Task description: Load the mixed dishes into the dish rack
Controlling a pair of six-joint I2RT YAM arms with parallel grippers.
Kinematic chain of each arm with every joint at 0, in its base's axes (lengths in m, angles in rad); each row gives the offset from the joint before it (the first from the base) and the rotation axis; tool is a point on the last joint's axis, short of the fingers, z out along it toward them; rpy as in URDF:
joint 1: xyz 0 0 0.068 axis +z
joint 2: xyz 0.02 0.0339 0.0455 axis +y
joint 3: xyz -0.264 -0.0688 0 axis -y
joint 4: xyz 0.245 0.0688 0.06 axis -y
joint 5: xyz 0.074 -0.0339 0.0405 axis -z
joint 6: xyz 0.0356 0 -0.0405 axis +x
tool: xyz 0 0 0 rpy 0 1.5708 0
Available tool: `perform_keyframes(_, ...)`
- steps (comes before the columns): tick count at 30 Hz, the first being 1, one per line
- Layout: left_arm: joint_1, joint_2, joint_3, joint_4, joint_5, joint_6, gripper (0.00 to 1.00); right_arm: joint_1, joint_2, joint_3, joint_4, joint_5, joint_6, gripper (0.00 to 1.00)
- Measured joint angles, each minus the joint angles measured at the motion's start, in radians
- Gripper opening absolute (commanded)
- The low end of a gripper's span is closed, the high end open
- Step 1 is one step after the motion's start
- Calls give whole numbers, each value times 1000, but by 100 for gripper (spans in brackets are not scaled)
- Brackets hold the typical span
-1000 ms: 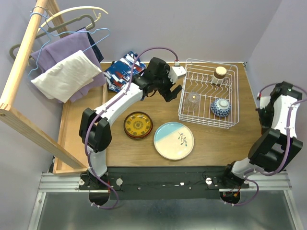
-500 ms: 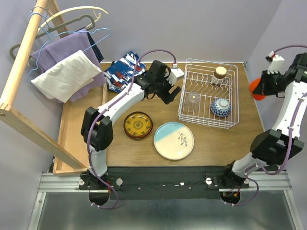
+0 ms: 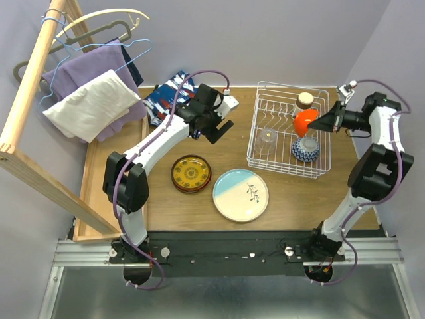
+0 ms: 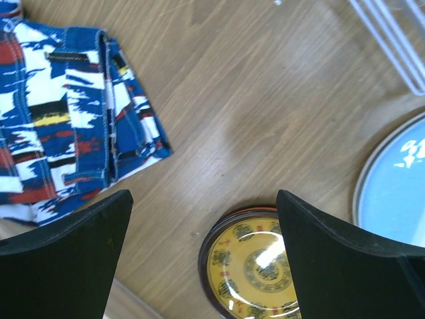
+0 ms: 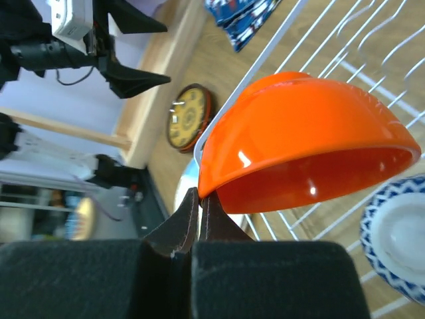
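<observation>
The right pincer (image 3: 320, 122) is pinched tight on the rim of the orange bowl (image 3: 305, 122); the bowl hangs tipped on its side over the white dish rack (image 3: 287, 84), and it touches nothing. The rack sits at 2 o'clock on the table; the pincer reaches in from 3 o'clock. The blue-patterned bowl (image 3: 306, 149) sits in the rack just at 6 o'clock from the orange one, so the drop probably needs a free spot beside it. A clear glass (image 3: 268, 136) stands at 9 o'clock from there. The left pincer (image 3: 214, 126) is wide open and holds nothing; it hangs over bare wood. The dark red-yellow plate (image 3: 191, 173) lies at 7 o'clock from it, and the pale blue plate (image 3: 240, 194) at 5 o'clock; the left arm is the nearer one for both.
</observation>
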Motion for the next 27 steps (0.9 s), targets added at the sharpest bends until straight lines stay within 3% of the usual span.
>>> perform_keyframes(8,11,5,34,-47,-99,51,98,71,96,-205,-40,-84,-69,1)
perform_keyframes(16,11,27,58,-65,-130,69,99,149,163,-256,-67,-158,-106,0)
perform_keyframes(27,11,44,58,-69,-142,70,99,134,199,-382,-56,-75,-156,0)
